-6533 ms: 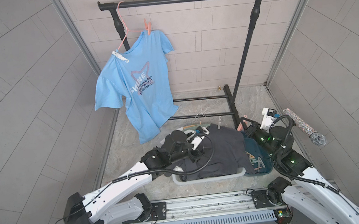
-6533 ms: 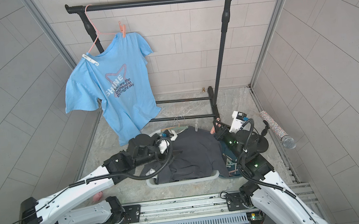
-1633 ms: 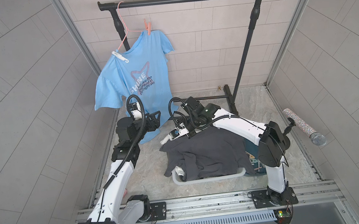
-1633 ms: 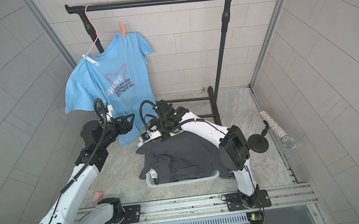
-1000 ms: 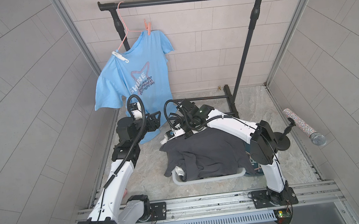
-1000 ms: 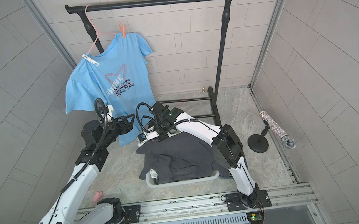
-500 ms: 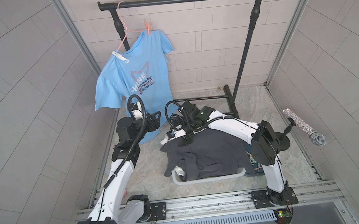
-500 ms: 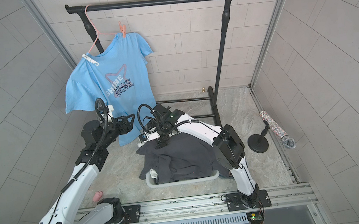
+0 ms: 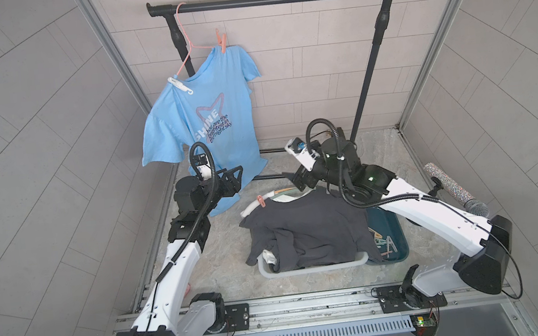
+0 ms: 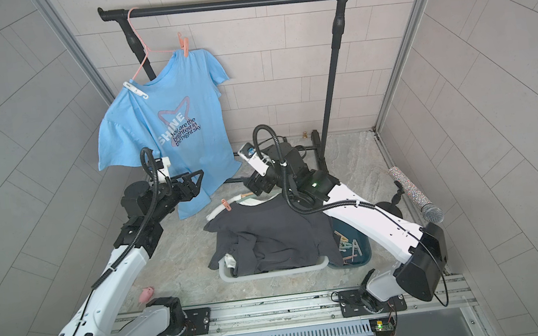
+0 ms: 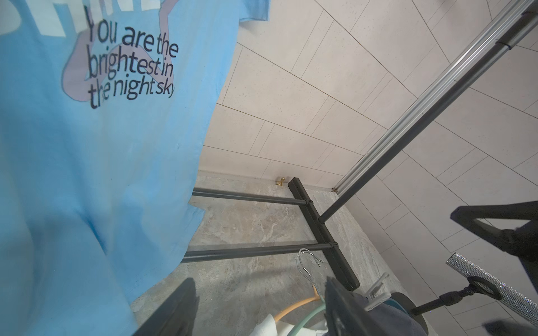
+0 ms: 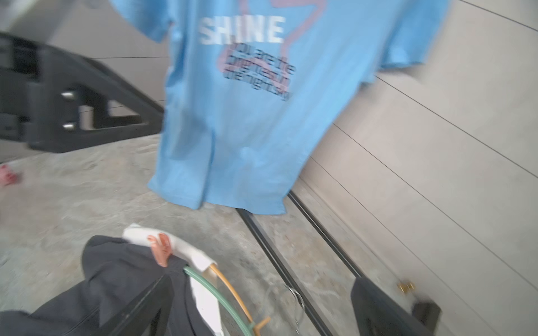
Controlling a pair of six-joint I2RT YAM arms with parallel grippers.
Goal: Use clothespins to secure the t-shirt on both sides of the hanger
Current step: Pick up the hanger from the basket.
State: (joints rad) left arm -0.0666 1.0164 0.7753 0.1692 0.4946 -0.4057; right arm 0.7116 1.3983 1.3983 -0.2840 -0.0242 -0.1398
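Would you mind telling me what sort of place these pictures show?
Probably a mock laundry corner built as a robot test cell: a black garment rack carries a blue t-shirt on a hanger, a basket of dark clothes sits on the floor, and tiled panels close in three sides.

Pale tiled walls, grey marbled stone floor, black garment rack against back wall.

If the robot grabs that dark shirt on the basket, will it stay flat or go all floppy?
Probably floppy: the dark shirt sags in folds over the basket rim. It is likely light too, since it drapes so thinly. It might drag along the coral clothespin clipped at its edge.
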